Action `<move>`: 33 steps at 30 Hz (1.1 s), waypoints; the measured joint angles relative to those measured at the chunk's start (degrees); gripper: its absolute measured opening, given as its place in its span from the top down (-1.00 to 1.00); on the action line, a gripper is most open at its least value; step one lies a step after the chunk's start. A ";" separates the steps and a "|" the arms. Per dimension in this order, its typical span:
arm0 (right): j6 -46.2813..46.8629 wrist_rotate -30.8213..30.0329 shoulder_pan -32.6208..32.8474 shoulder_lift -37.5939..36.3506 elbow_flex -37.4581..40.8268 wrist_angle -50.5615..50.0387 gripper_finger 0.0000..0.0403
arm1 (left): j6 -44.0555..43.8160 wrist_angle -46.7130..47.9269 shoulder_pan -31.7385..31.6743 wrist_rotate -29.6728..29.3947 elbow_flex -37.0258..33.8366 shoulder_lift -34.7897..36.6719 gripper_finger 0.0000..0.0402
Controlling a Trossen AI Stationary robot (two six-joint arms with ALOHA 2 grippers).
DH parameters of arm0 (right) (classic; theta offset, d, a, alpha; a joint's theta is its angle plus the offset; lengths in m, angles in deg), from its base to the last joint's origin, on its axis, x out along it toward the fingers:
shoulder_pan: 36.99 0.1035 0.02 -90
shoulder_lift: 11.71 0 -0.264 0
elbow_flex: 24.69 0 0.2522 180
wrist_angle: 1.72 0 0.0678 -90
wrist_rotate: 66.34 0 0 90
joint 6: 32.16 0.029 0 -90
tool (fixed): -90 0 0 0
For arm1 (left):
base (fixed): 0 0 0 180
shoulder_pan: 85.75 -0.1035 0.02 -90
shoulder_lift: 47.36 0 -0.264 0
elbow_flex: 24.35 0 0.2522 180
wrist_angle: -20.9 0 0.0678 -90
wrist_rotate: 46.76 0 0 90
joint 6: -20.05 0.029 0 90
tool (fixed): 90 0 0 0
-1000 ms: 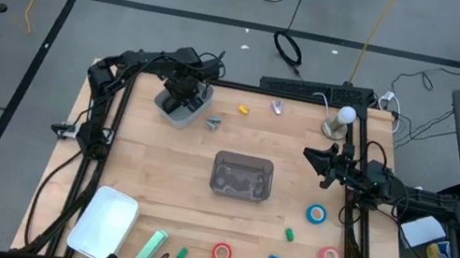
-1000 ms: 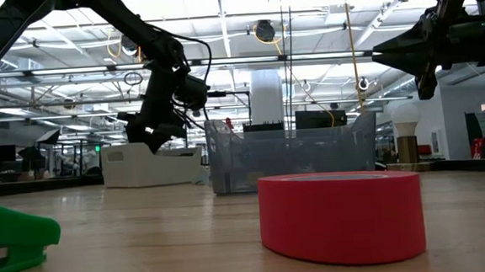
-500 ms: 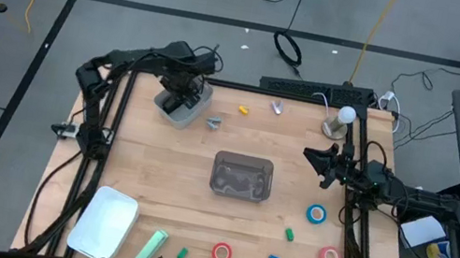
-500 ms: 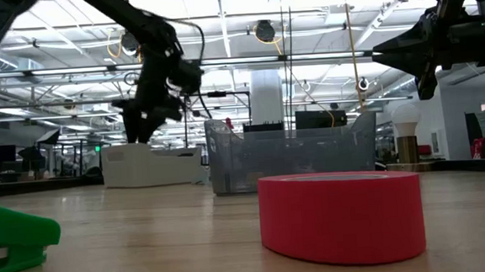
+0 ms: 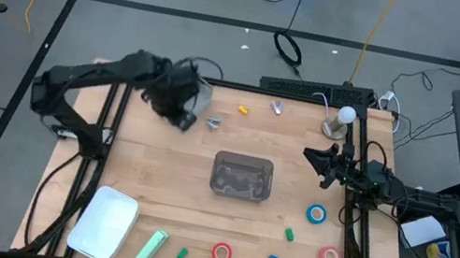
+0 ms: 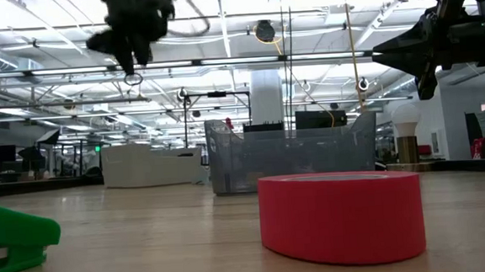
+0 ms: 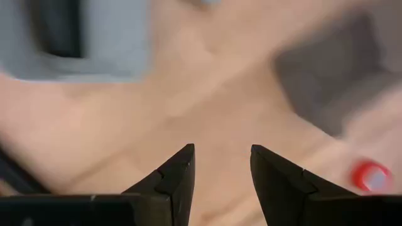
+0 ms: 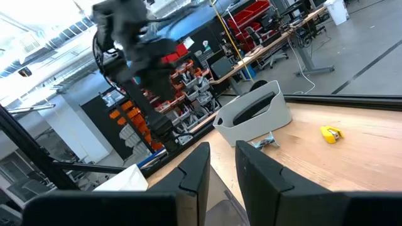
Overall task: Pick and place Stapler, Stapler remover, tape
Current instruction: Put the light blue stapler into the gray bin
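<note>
High view: the left gripper [image 5: 180, 101] has swung up and back from the grey bin [image 5: 200, 98] at the far left corner, carrying nothing, so a drop there looks done. Mint-green plastic stapler [image 5: 151, 247] lies at the near edge beside a white tray [image 5: 102, 222]; a silvery stapler remover [image 5: 213, 123] rests by the bin.

Low view: a matte red tape [image 6: 341, 217] ring sits before the clear tub [image 6: 290, 161]; the left gripper now hangs high.

Left wrist view: left fingers [image 7: 169, 179] parted, empty.

Right wrist view: the right gripper [image 8: 221, 169] waits at the right edge, fingers nearly together, empty.
</note>
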 joint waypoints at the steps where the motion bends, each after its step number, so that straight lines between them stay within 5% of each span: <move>1: 0.00 0.00 -0.01 -0.01 -0.01 0.01 0.65 | -1.96 -0.59 2.74 0.37 0.00 0.39 0.24; 7: 0.00 0.00 -0.01 -0.01 -0.01 -0.16 0.65 | -14.27 -9.24 20.42 1.37 0.00 0.29 0.24; 13: 0.00 0.02 -0.01 -0.01 0.01 -0.20 0.65 | -28.36 -22.87 33.62 -3.59 0.00 -2.35 0.24; 26: 0.00 0.02 0.00 -0.01 0.00 -0.20 0.65 | -58.21 -43.66 48.20 0.23 0.00 -13.93 0.24; 33: 0.00 0.02 -0.01 -0.01 0.00 -0.20 0.65 | -73.77 -44.90 54.67 8.20 0.00 -19.13 0.24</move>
